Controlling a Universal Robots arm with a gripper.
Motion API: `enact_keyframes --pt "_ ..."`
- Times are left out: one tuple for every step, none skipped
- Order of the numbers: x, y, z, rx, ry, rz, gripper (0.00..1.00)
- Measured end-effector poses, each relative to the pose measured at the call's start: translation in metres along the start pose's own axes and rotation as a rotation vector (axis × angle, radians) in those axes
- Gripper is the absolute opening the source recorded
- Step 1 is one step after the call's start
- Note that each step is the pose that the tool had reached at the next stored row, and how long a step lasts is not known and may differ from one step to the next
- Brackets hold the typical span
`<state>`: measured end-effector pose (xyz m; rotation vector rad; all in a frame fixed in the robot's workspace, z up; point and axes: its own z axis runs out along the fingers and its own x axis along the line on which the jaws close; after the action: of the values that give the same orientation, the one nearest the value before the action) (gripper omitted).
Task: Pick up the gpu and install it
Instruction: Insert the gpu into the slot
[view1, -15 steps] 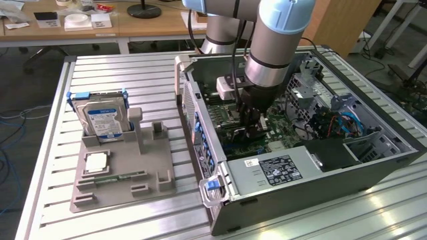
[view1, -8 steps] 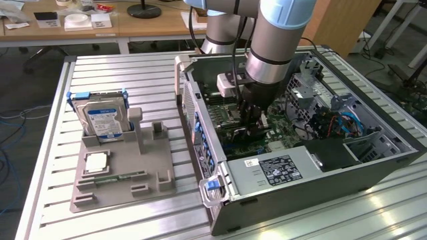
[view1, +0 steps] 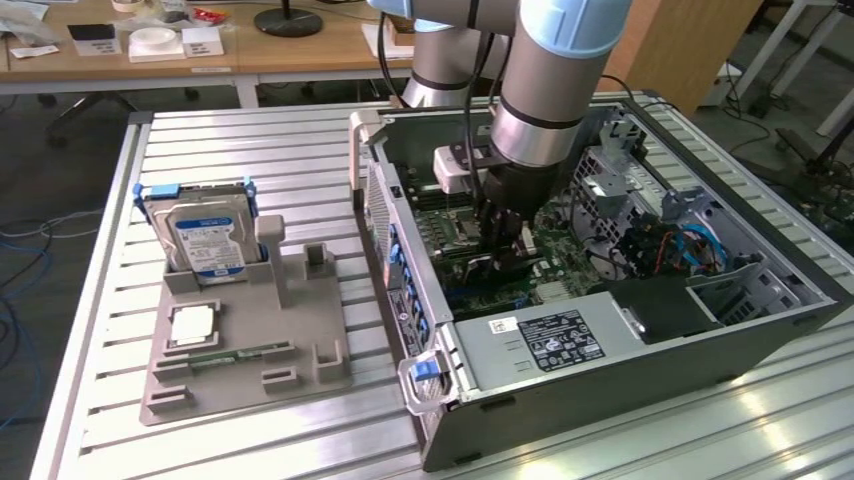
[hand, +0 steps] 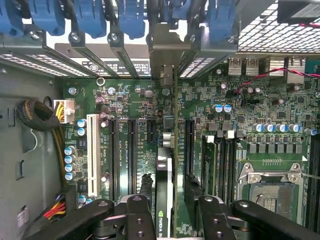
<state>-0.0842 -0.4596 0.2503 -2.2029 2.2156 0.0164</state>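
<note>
The gpu stands on edge over the green motherboard, along an expansion slot. Its dark face carries a logo, and its silvery end bracket reaches the case's rear slot openings. My gripper straddles the card. One black finger and the other finger stand either side of it, with a narrow gap showing on each side. In the exterior view my gripper reaches down into the open computer case, and the card shows only as a sliver below it.
A grey parts holder lies at the exterior view's left, on the slatted aluminium table. It carries a hard drive, a processor and a memory stick. Blue slot latches, cables and memory slots crowd the card.
</note>
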Motion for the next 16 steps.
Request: enact_keyframes --pt "0.0 0.0 0.0 0.0 0.0 0.0 0.4" --pt "0.0 0.0 0.0001 0.0 -0.0001 0.0 0.4" --pt "0.0 0.0 0.0 0.0 0.0 0.0 0.4" --pt "0.0 0.0 0.0 0.0 -0.0001 0.0 0.4" --pt "0.0 0.0 0.0 0.0 -0.0001 0.0 0.4" --pt "0.0 0.0 0.0 0.0 -0.0001 0.0 0.4" --pt "0.0 0.0 0.0 0.0 0.0 0.0 0.4" --pt "0.0 0.0 0.0001 0.0001 -0.0001 0.0 0.4" --pt "0.0 0.0 0.0 0.0 -0.0001 0.0 0.39" --pt "0.0 0.0 0.0 0.0 0.0002 0.0 0.39" --pt "0.0001 0.0 -0.0001 0.0 0.0006 0.0 0.33" --pt "0.0 0.0 -0.0001 -0.0001 0.0003 0.0 0.27" --pt "0.0 0.0 0.0 -0.0001 0.0001 0.0 0.26" --pt "0.0 0.0 0.0 0.0 0.0001 0.0 0.26" --pt "0.0 0.0 -0.0001 -0.0001 0.0001 0.0 0.26" --pt "0.0 0.0 0.0 -0.0001 0.0001 0.0 0.26"
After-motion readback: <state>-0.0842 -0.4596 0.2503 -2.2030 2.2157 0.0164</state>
